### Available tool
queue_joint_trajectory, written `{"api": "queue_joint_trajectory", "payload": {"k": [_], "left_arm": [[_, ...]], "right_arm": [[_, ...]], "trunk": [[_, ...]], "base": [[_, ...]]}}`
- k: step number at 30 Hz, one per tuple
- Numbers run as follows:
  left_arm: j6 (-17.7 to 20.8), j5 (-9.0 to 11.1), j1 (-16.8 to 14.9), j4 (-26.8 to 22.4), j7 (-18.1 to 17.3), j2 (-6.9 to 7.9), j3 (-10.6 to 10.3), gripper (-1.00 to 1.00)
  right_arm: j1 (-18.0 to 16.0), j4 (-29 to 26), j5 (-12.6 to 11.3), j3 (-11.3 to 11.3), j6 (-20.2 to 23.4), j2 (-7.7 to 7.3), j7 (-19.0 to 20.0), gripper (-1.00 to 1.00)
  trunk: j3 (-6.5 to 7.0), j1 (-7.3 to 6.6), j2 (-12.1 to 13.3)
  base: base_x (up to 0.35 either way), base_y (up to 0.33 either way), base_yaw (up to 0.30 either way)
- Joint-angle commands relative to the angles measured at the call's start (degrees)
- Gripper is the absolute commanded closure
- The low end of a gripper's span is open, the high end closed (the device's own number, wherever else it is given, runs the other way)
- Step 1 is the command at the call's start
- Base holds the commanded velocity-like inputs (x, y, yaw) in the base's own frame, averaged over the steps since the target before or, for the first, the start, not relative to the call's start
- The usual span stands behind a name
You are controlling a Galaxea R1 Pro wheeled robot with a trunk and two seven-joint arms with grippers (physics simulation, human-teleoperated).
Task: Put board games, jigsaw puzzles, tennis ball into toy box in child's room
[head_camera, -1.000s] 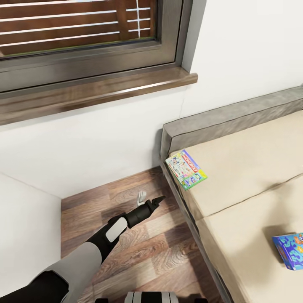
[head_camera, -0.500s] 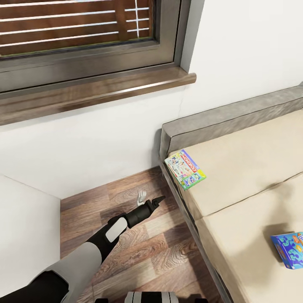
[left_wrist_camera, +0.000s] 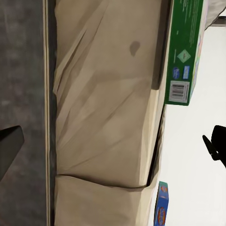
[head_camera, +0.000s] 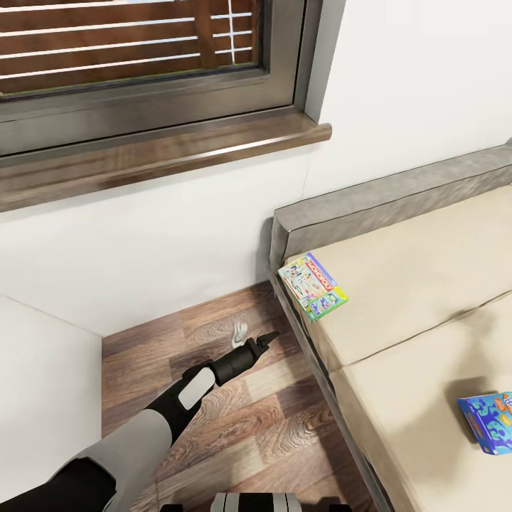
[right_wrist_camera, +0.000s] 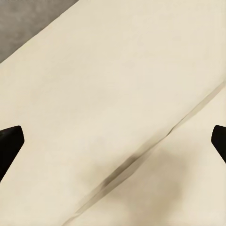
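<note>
Even, bright, soft light is seen throughout; a faint shadow is cast on the bed (head_camera: 419, 284), and a glossy streak is caught along the windowsill (head_camera: 163, 153). Everything is rendered sharp.

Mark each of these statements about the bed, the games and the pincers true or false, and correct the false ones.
1. Two board games lie on the bed. True: the Monopoly box and the blue box.
2. The Monopoly box sits mid-mattress. False: it lies at the corner, overhanging the edge.
3. The left pincer holds a game. False: it is empty, above the wooden floor.
4. The right pincer is open over the mattress. True.
5. The two boxes touch. False: they lie far apart.
</note>
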Motion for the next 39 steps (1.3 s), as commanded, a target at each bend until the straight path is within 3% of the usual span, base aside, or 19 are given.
{"api": "queue_joint_trajectory", "payload": {"k": [1,10,25,39], "left_arm": [[0.43,0.59,-0.04,0.04,-0.08,0.02,-0.18,-1.00],[0.36,0.53,0.12,0.06,-0.08,0.05,-0.19,-1.00],[-0.18,0.56,0.41,0.06,-0.08,0.10,-0.19,-1.00],[-0.24,0.53,0.48,0.06,-0.03,0.07,-0.19,-1.00]], "right_arm": [[-0.05,0.00,-0.15,-0.08,0.35,0.00,0.13,-1.00],[-0.04,0.00,-0.01,0.08,0.39,0.16,0.09,-1.00],[-0.04,-0.80,0.35,0.04,0.40,1.95,0.05,-1.00],[-0.04,-1.23,0.46,0.01,0.40,2.25,0.04,-1.00]], "trunk": [[-0.03,0.00,-0.01],[-0.03,0.00,-0.01],[-0.03,0.00,-0.01],[-0.03,0.00,-0.01]], "base": [[0.000,0.000,0.000],[0.000,0.000,0.000],[0.000,0.000,0.000],[0.000,0.000,0.000]]}}
